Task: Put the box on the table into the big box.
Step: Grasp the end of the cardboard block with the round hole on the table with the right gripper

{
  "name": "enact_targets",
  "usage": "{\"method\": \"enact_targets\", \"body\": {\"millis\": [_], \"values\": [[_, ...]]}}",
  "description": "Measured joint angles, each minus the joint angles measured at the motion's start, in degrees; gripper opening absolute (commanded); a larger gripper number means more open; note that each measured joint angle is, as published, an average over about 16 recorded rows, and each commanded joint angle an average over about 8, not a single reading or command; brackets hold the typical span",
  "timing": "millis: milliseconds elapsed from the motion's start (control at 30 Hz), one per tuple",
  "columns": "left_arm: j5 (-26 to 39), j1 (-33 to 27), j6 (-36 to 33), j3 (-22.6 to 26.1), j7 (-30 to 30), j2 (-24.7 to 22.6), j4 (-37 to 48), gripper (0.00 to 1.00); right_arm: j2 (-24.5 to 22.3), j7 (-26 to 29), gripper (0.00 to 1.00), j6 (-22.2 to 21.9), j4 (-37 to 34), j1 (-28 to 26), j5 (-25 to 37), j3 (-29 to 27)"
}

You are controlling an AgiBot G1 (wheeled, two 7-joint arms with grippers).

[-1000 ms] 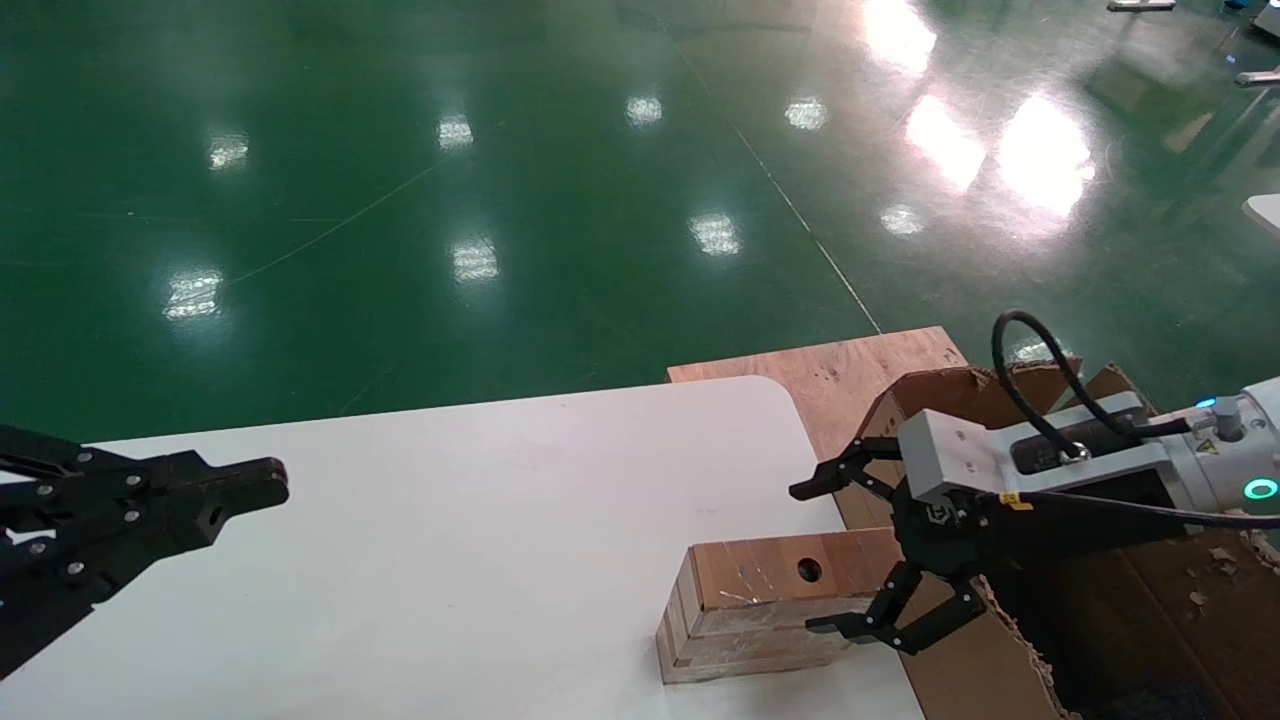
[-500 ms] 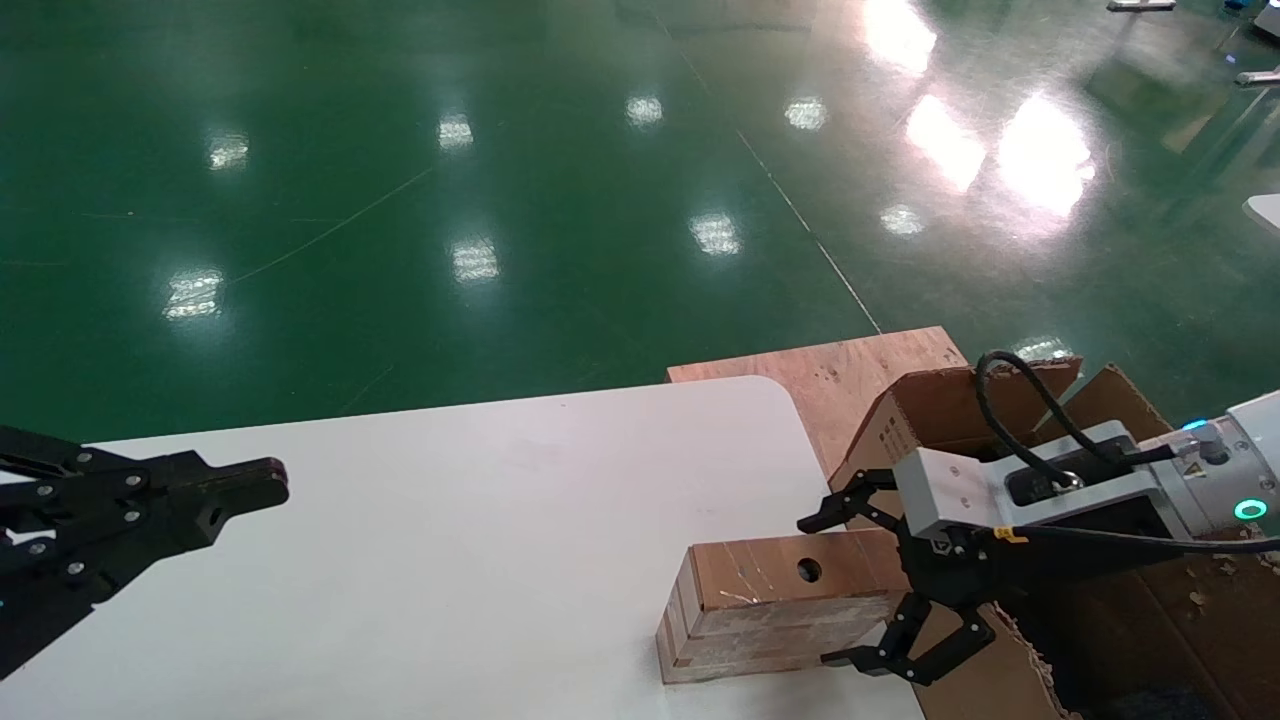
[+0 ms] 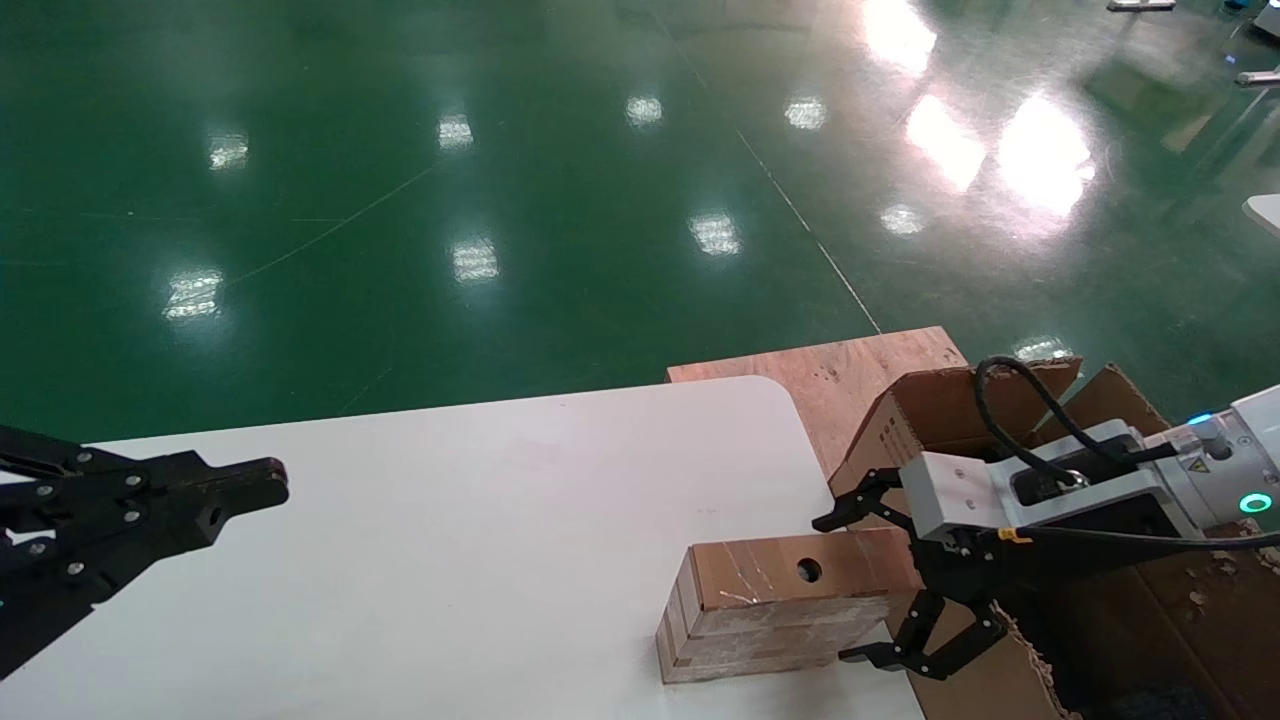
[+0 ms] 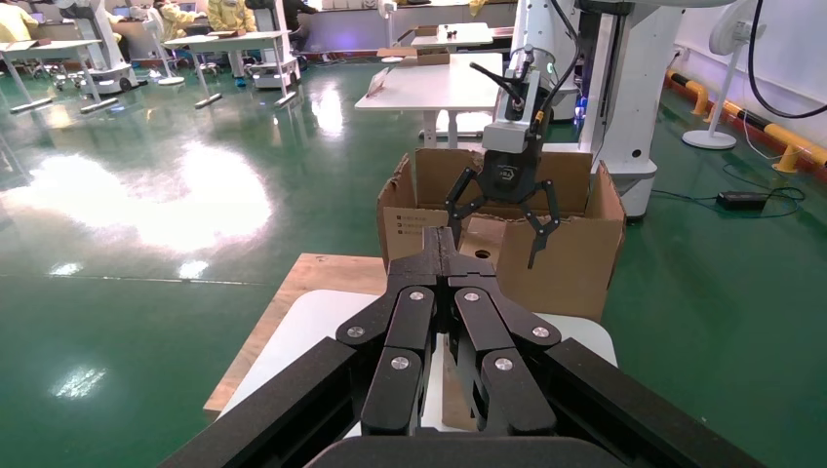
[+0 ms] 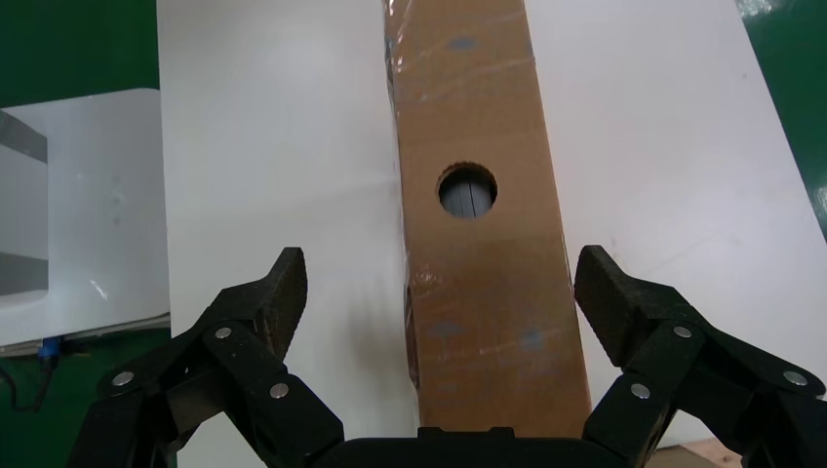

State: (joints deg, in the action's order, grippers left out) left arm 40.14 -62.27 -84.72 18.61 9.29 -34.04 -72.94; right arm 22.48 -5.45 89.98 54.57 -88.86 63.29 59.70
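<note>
The box point(image 3: 775, 605) lies at the bench's point(image 3: 450, 520) right edge, beside the big box point(image 3: 1150, 610). The right claw point(image 3: 860, 585) is spread around its end, not yet pinching. Closing off-centre could skew the box or push it along the bench. The left claw point(image 3: 255, 480), pressed together, hangs parked over the bench's left edge.
</note>
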Motion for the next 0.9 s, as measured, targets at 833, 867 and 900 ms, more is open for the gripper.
{"method": "enact_targets", "body": {"millis": [833,867,900], "values": [[0.0,0.0,0.0,0.0,0.0,0.0,0.0,1.00,-0.1,-0.1,0.00,-0.1,-0.3,-0.5,0.3,0.5],[0.0,0.0,0.0,0.0,0.0,0.0,0.0,1.00,-0.1,-0.1,0.00,-0.1,-0.3,-0.5,0.3,0.5],[0.0,0.0,0.0,0.0,0.0,0.0,0.0,1.00,-0.1,-0.1,0.00,-0.1,-0.3,-0.5,0.3,0.5]]}}
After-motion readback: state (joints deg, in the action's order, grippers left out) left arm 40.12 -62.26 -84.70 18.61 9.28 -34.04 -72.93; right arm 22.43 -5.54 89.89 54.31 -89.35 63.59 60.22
